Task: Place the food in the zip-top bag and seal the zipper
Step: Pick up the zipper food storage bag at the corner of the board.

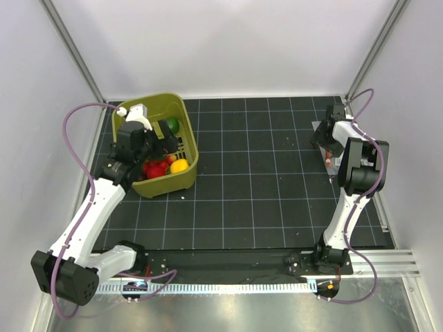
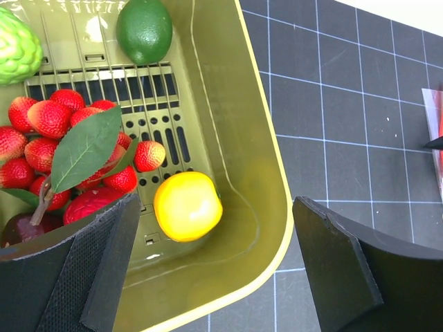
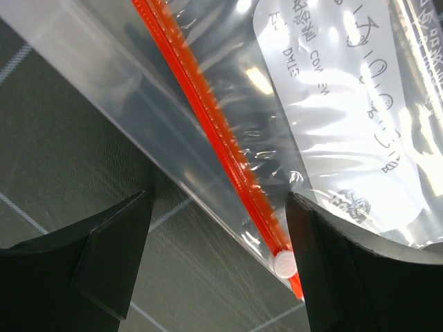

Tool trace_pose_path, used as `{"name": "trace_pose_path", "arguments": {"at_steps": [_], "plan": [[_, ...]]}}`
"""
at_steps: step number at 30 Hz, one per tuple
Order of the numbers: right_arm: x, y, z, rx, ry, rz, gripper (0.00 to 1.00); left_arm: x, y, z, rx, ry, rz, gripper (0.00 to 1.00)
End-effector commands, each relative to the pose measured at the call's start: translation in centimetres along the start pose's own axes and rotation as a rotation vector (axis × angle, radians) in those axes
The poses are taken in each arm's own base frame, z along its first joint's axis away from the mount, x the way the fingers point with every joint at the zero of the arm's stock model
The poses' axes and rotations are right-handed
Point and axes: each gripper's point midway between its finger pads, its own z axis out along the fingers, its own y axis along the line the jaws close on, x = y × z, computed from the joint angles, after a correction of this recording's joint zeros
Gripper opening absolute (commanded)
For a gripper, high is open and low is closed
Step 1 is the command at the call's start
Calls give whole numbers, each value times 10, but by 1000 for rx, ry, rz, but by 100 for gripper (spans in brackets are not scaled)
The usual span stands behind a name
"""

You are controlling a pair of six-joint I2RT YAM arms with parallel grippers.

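The food lies in an olive-green basket (image 2: 277,207): a yellow ball (image 2: 187,206), a dark green round fruit (image 2: 144,29), a bumpy light green one (image 2: 17,45) and red berries (image 2: 48,117) under a leaf. My left gripper (image 2: 214,270) is open and straddles the basket's near corner, with the yellow ball just ahead of its jaws. At the right of the table lies the clear zip-top bag (image 3: 332,104). Its red-orange zipper (image 3: 208,117) runs diagonally between the jaws of my open right gripper (image 3: 218,256), which hangs just above it. Nothing is held.
In the top view the basket (image 1: 188,169) stands at the back left and the bag (image 1: 328,153) by the right arm near the right wall. A black gridded mat (image 1: 263,180) covers the table between them. White walls close in the back and both sides.
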Motion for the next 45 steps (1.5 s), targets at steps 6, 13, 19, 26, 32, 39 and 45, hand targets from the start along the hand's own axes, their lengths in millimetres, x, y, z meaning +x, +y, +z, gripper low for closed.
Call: {"name": "trace_pose_path", "arguments": {"at_steps": [6,13,19,26,32,39,45], "plan": [[-17,1,2,-67,-75,119,77,-12,-3,-5,2,-37,60,96],[-5,9,9,-123,-42,155,25,-11,-2,-5,-5,-44,75,97],[-7,18,-15,-200,-31,137,1,-24,-11,2,-9,-90,178,99],[10,61,-106,-413,-16,49,1,-64,-22,33,-32,-201,259,100],[67,144,-203,-734,37,-163,1,-71,-51,61,64,-155,302,100],[142,200,-295,-1087,155,-406,1,-65,-110,63,338,-87,99,100],[166,198,-340,-1257,196,-463,1,-49,-147,75,484,56,-196,100]]}}
